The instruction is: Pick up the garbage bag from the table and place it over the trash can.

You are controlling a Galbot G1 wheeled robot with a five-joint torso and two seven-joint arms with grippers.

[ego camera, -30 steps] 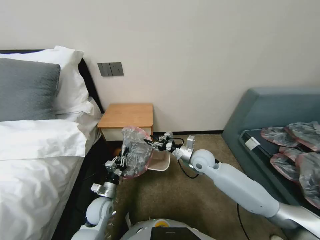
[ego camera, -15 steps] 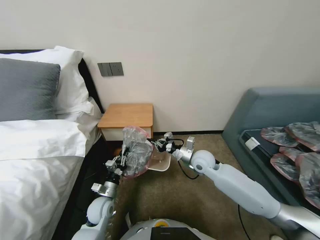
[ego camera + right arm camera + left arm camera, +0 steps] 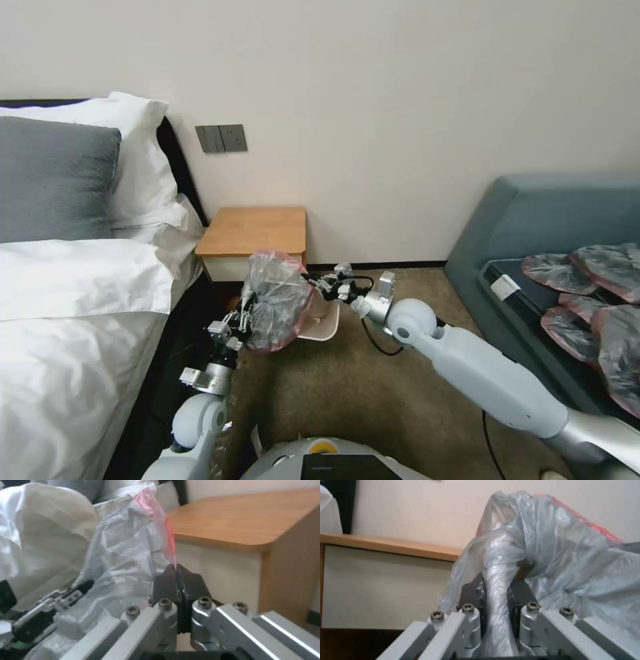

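Holding the garbage bag (image 3: 275,300) in the air between both grippers, just in front of the table (image 3: 253,230) and over the trash can (image 3: 323,325) on the floor. Left gripper (image 3: 495,592) fingers pinching a bunched fold on the bag's left; right gripper (image 3: 177,580) fingers pressed together on its pink rim.

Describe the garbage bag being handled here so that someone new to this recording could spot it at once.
Find the wooden table between the bed and the sofa. Just in front of it, above the cream trash can, the garbage bag hangs between the left gripper and right gripper, both shut on it. Unlike the flat bags heaped on the sofa, it is puffed up and held off the floor.
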